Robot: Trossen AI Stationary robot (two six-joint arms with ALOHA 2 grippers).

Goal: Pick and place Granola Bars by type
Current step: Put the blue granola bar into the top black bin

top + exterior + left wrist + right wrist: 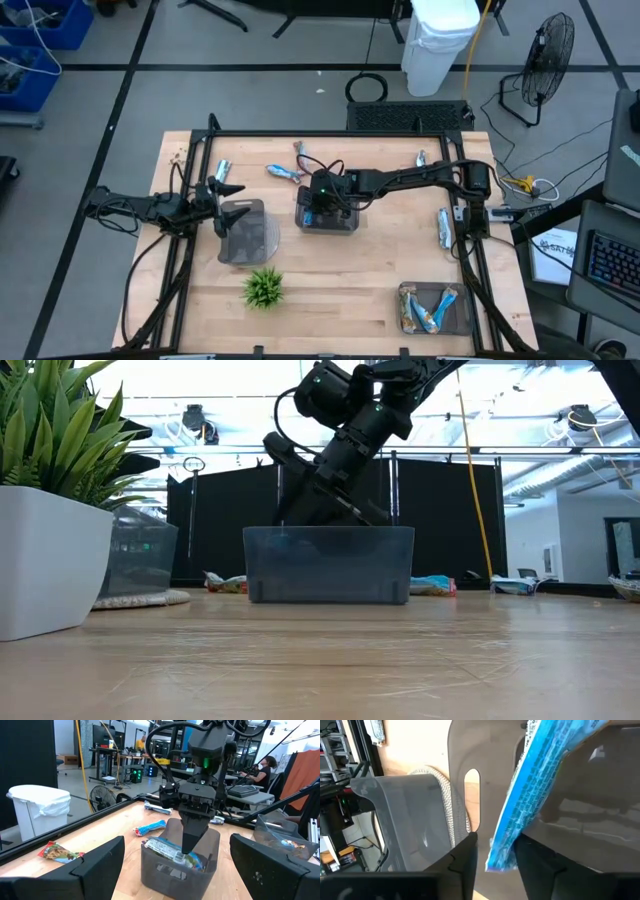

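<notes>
Right end effector (191, 847) grips a blue bar (540, 785) inside the centre tray (327, 218); left end effector (222, 192) waits, spread wide, at the counter's left.

Robotics lab, open-plan workroom.

Wooden table (330, 290) framed by black metal rails, on a grey floor marked with dark tape lines. From the table: white lined bin (441, 40) at 1 o'clock, floor fan (545, 55) at 2 o'clock, blue crates (45, 35) at 10 o'clock, keyboard (610, 262) at 3 o'clock. Beyond the table: desks with equipment, a seated person (264, 767) at a workstation, black curtain panels (230, 520), exposed ceiling ducting.
</notes>
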